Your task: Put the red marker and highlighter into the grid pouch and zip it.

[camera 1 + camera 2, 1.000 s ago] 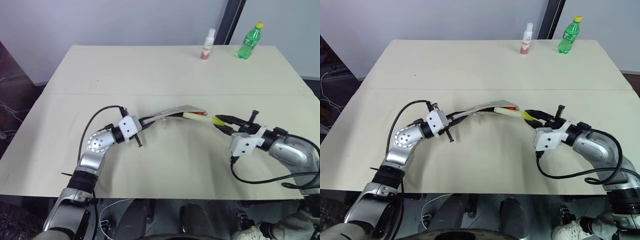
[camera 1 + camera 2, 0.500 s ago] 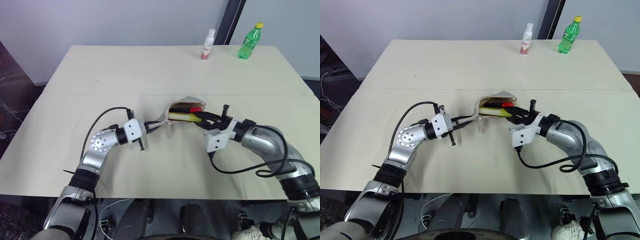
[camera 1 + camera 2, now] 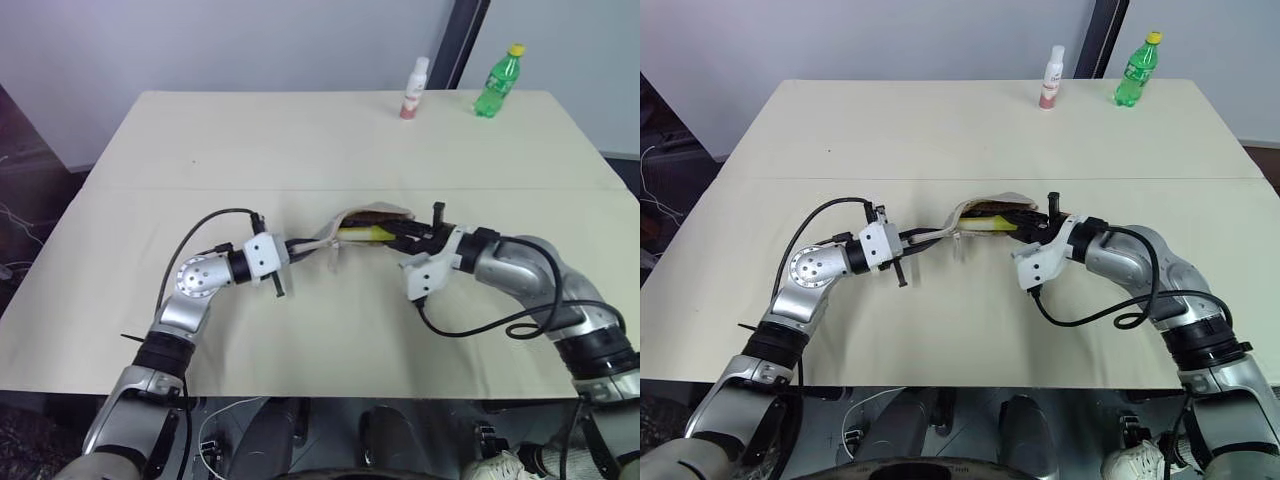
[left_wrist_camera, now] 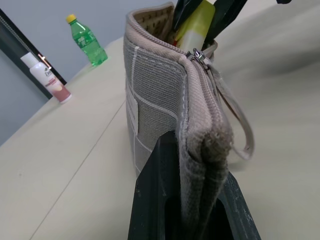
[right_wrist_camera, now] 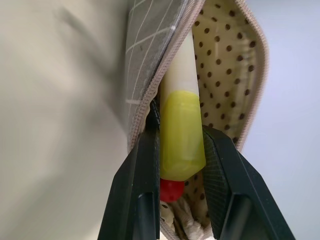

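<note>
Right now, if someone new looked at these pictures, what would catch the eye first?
Probably the two grippers meeting in the middle of the table: the left gripper is shut on one end of the grid pouch, holding its mouth open. The right gripper is shut on the highlighter, already partly inside, with the red marker just behind it. A green bottle and a small white bottle stand at the far edge.
</note>
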You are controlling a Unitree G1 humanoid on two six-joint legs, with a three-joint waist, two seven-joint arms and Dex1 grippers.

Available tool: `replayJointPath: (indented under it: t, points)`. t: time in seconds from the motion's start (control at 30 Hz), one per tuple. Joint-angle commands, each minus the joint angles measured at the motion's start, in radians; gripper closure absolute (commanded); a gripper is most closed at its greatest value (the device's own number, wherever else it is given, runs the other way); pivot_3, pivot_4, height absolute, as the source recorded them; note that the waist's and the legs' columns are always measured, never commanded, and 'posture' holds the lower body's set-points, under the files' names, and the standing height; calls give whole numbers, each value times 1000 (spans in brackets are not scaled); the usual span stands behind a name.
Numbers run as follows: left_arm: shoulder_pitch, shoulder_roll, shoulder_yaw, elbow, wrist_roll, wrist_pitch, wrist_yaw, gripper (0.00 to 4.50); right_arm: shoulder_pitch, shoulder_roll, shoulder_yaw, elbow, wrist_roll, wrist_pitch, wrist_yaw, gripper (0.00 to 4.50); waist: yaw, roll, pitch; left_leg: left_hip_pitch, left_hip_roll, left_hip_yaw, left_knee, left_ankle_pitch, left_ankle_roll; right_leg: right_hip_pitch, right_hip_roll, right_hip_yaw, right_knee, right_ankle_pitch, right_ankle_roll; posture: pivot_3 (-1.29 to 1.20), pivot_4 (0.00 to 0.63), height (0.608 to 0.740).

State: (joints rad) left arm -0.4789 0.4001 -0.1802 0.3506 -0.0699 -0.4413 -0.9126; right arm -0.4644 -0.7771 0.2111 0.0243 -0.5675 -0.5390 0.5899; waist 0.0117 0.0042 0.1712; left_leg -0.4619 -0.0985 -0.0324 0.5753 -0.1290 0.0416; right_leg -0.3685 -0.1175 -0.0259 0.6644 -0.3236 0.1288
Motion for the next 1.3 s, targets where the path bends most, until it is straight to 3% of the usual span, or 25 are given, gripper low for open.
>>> replayJointPath:
  t: [0.03, 0.13, 0.37, 0.4, 0.47, 0.7, 0.8, 0.9, 1.0, 1.07, 1.3]
  points:
    - [-22, -8, -3, -38, -23, -21, -15, 4500, -40, 29, 19, -17, 1, 17, 1, 3899, 0, 0, 0, 0, 0, 0, 0, 0, 0, 0, 0, 0, 0, 0, 0, 0, 150, 740]
    - [-24, -9, -1, -38, -28, -16, -22, 4500, -37, 25, 22, -9, 23, 41, 30, 3899, 2, 0, 0, 0, 0, 0, 0, 0, 0, 0, 0, 0, 0, 0, 0, 0, 150, 740]
    - [-13, -11, 2, -40, -24, -17, -24, 4500, -20, -5, -23, -30, 73, 57, 30, 356, 0, 0, 0, 0, 0, 0, 0, 0, 0, 0, 0, 0, 0, 0, 0, 0, 150, 740]
    - [-12, -11, 3, -40, -23, -17, -22, 4500, -9, -11, -32, -42, 95, 63, 39, 57, 0, 0, 0, 0, 0, 0, 0, 0, 0, 0, 0, 0, 0, 0, 0, 0, 150, 740]
    - [-9, -12, 2, -41, -21, -18, -20, 4500, 8, -24, -56, -74, 141, 84, 57, 57, 2, 0, 0, 0, 0, 0, 0, 0, 0, 0, 0, 0, 0, 0, 0, 0, 150, 740]
    - [6, -28, -9, -45, -10, -15, -3, 4500, 161, -24, -243, -310, 660, 389, 205, 57, 1, 0, 0, 0, 0, 0, 0, 0, 0, 0, -1, 0, 0, 0, 0, 0, 150, 740]
    - [1, -44, -19, -34, -3, -14, 1, 4500, 225, -18, -293, -389, 772, 500, 216, 57, 2, 0, 0, 0, 1, -1, 0, 0, 1, 1, -1, 1, 0, 0, 0, 0, 150, 740]
    - [-14, -58, -27, -17, 23, -26, 29, 4500, 367, -10, -334, -506, 967, 750, 212, 57, 6, 0, 0, 0, 1, -1, 0, -1, 1, 1, -1, 1, 0, 0, 0, 0, 150, 740]
    - [-22, -67, -35, -9, 56, -50, 61, 4500, 611, -72, -284, -614, 1063, 989, 252, 57, 9, -1, 0, -1, 0, -1, 0, -2, 2, 1, -2, 1, -1, -1, -2, 0, 150, 740]
    - [-23, -68, -44, -14, 71, -62, 69, 4500, 641, 23, -262, -610, 1130, 1088, 157, 57, 1, -2, 0, -1, 1, -1, 0, -2, 3, 1, -2, 1, -3, -2, -3, 0, 150, 740]
    - [-38, -58, -60, 13, 106, -107, 83, 4500, 459, 302, -188, -422, 1042, 1053, -17, 57, -22, -1, 0, 0, 3, 1, 0, -2, 3, 0, -1, 2, -3, -1, -6, 0, 150, 740]
